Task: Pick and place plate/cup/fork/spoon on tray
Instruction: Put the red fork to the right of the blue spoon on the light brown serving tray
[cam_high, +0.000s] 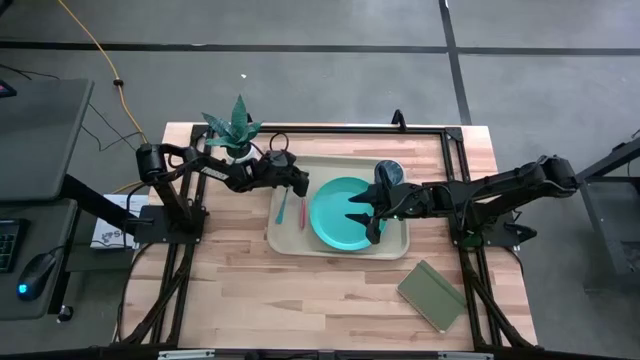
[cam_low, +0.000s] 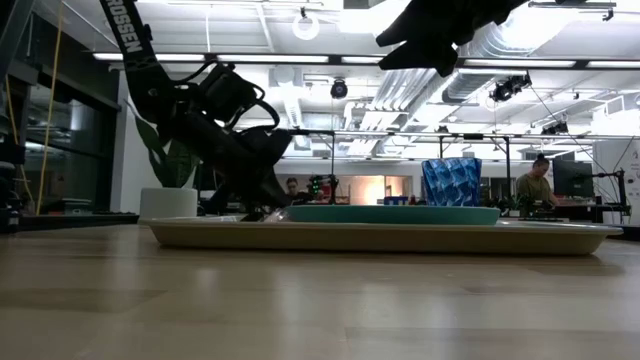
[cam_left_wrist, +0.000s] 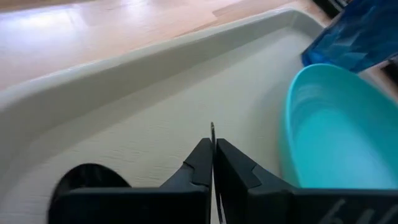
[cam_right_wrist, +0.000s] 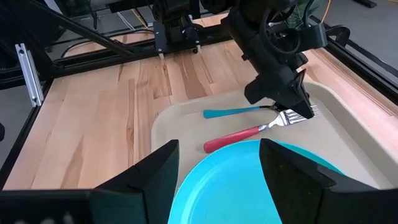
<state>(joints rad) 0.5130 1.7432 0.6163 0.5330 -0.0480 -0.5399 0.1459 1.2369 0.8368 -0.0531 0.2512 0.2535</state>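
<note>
The beige tray (cam_high: 290, 240) holds the teal plate (cam_high: 340, 215) and, at its far right corner, the blue cup (cam_high: 391, 172). The red-handled fork (cam_right_wrist: 233, 138) and the teal-handled spoon (cam_right_wrist: 230, 112) lie side by side on the tray left of the plate, handles toward the near edge. My left gripper (cam_right_wrist: 301, 109) is shut, low over their metal ends, and hides the spoon's bowl. My right gripper (cam_high: 370, 215) hangs open and empty above the plate, high in the low view (cam_low: 440, 40). My left gripper pinches a thin metal edge (cam_left_wrist: 212, 132) between its two fingers, as the left wrist view shows. It seems to be the fork's metal head. The fingers slant down from the table's far left. The spoon's handle lies on the tray.
A white pot with a green plant (cam_high: 235, 130) stands just beyond the tray's far left corner, close to my left arm. An olive notebook (cam_high: 432, 295) lies on the table at the near right. A black frame (cam_high: 455, 160) runs along the table's far and right sides.
</note>
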